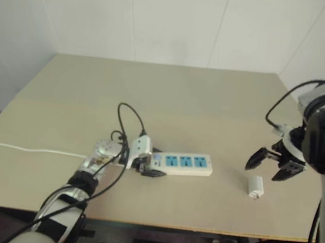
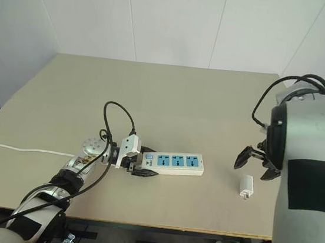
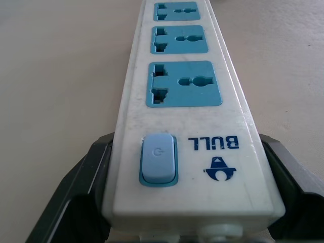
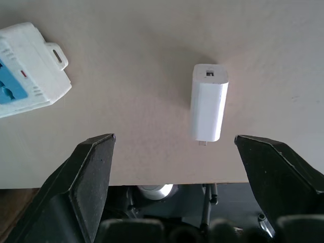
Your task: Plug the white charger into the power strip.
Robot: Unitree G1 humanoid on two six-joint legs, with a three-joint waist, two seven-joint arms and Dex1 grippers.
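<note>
Bracing the strip [image 1: 184, 163] in the clamped left gripper [image 1: 143, 168]; right gripper [image 1: 274, 165] spread wide above the unplugged charger [image 1: 255, 187].

Lay on the bench [image 1: 213, 98]: power strip [image 1: 184, 163] near the middle, left gripper [image 1: 145, 168] clamped at its left end; white charger [image 1: 255, 187] well apart to the right, right gripper [image 1: 270, 164] just behind it.

Beige table [image 1: 172, 93], white wall [image 1: 181, 17]
</note>
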